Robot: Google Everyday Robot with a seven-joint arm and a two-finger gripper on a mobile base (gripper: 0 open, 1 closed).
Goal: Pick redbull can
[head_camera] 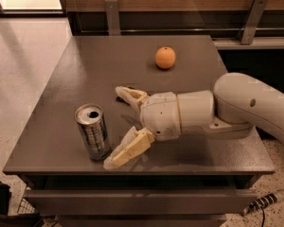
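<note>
The redbull can (92, 132) stands upright near the front left corner of the table (71, 74), well apart from the orange (165, 57) at the back. My pincer (114, 126) lies low over the table just to the right of the can, spread wide. One of my fingers (132, 148) reaches toward the can's foot on the near side and the other sits farther back. The can is beside the gap, not yet inside it, and I cannot tell whether the near fingertip touches its base.

I judge the can to be light, thin-walled and smooth. It should be stiff enough for a moderate squeeze but would dent under a hard one, and its metal skin looks slippery. Being tall and slim, it should tip easily if nudged high up. The top shows a dark drinking hole, so it may be open and could spill if tilted. I would take it around the middle of the body, fingers on opposite sides, and keep it upright.

The side shows silver and darker panels, but I can read no brand or lettering.
</note>
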